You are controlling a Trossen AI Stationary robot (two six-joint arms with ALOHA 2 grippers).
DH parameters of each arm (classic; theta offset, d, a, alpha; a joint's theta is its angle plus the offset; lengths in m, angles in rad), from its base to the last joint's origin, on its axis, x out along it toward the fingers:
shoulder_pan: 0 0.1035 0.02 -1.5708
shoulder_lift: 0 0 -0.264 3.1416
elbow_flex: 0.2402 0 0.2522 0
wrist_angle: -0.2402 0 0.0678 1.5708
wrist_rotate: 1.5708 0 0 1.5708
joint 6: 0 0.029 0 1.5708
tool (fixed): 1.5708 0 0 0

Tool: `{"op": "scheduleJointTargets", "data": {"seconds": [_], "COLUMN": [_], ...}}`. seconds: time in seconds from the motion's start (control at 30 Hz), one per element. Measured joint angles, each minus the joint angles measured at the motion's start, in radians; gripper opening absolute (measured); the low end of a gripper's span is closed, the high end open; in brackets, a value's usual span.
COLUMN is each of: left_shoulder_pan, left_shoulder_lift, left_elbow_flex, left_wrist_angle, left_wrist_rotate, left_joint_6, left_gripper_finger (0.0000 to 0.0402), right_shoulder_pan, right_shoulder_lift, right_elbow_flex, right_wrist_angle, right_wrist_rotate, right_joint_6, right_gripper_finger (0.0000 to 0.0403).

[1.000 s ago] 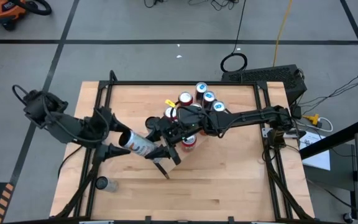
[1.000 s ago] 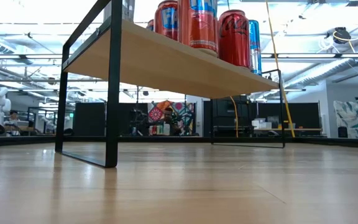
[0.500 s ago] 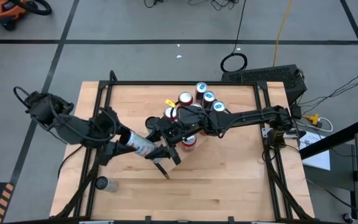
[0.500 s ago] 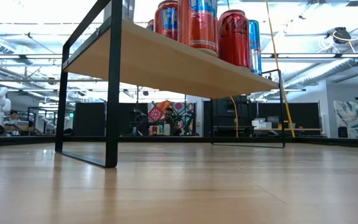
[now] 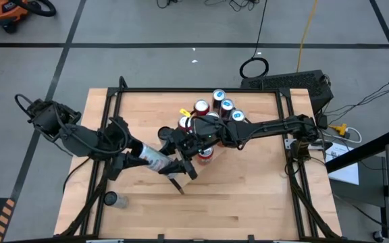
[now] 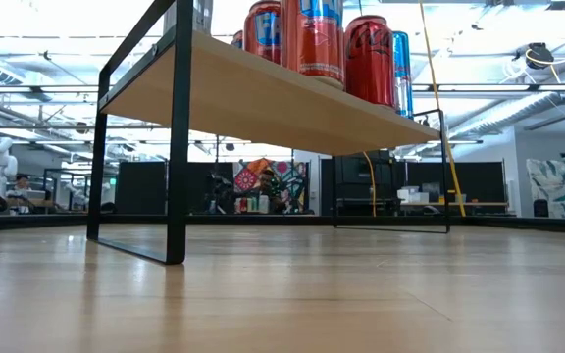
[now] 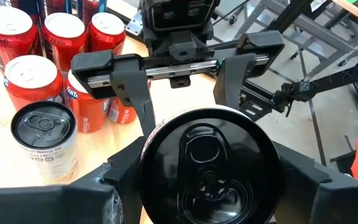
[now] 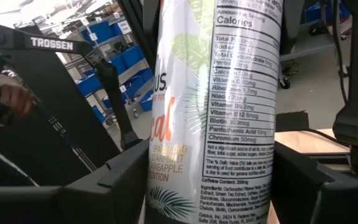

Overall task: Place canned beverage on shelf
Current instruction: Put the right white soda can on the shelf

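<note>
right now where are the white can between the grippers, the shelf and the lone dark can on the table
white can [image 8: 219, 112], right wrist view, on its printed side
shelf [image 6: 253, 98], low view, on the board's underside
lone dark can [image 5: 111, 199], high view, on its top

Glossy metal can [image 7: 207, 165] — matt light-wood shelf [image 6: 263, 98]

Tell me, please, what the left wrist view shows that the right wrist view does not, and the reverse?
Only the left wrist view: the held can end-on, lid and pull tab showing, the right gripper straddling it from beyond, and a cluster of red cans with a black-topped can standing beside them. Only the right wrist view: the can's white side with its nutrition label, and the left arm behind. Both: the same can, between that arm's own dark fingers.
</note>
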Motion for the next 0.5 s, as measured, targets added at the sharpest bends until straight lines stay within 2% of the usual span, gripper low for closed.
{"op": "scheduleJointTargets", "data": {"seconds": [0.3, 0.5], "left_shoulder_pan": [0.000, 0.000], "left_shoulder_lift": [0.000, 0.000], "left_elbow_flex": [0.000, 0.000], "left_wrist_angle": [-0.007, -0.026], "left_wrist_rotate": [-0.008, -0.007], "left_joint_6": [-0.017, -0.053], "left_gripper_finger": [0.0247, 0.0247], "right_shoulder_pan": [-0.001, -0.002], "right_shoulder_lift": [-0.002, -0.034], "right_elbow_flex": [0.001, 0.001], "right_wrist_angle": [-0.033, -0.099], "right_wrist_rotate": [0.025, 0.026], "right_joint_6": [0.042, 0.054], "right_gripper_finger": [0.0290, 0.0301]}}
